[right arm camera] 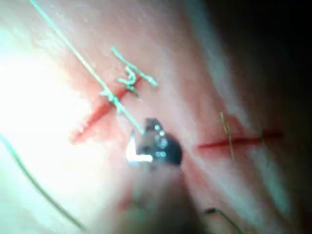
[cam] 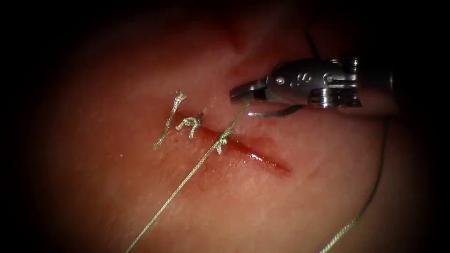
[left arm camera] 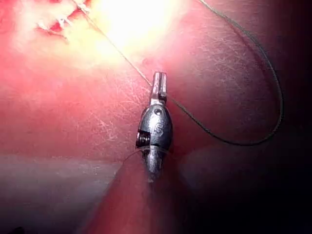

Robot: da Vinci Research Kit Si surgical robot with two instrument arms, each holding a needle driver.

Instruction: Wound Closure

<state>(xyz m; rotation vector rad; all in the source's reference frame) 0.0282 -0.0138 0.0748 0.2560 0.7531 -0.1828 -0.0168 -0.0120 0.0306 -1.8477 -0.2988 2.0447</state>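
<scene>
At the left of the cut [cam: 274, 166] in the tissue [cam: 108, 187], a cut end of thread [cam: 168, 122] lay loose on the surface. Just beside it a finished knot [cam: 190, 124] sat on the wound line. A second knot [cam: 223, 139] sat on the cut further right, with red fluid [cam: 255, 157] glistening along the open stretch beyond it.

The thread [cam: 183, 180] ran taut from the lower left, through this second knot and up to the right gripper [cam: 241, 104]. That gripper was closed, its jaws clamped on the strand. In the left wrist view, the left gripper [left arm camera: 159, 80] was clenched on the thread, which swept away from it in a wide loop over the tissue. The needle showed just beneath the right gripper. At the far right another length of thread curved down across the tissue.
</scene>
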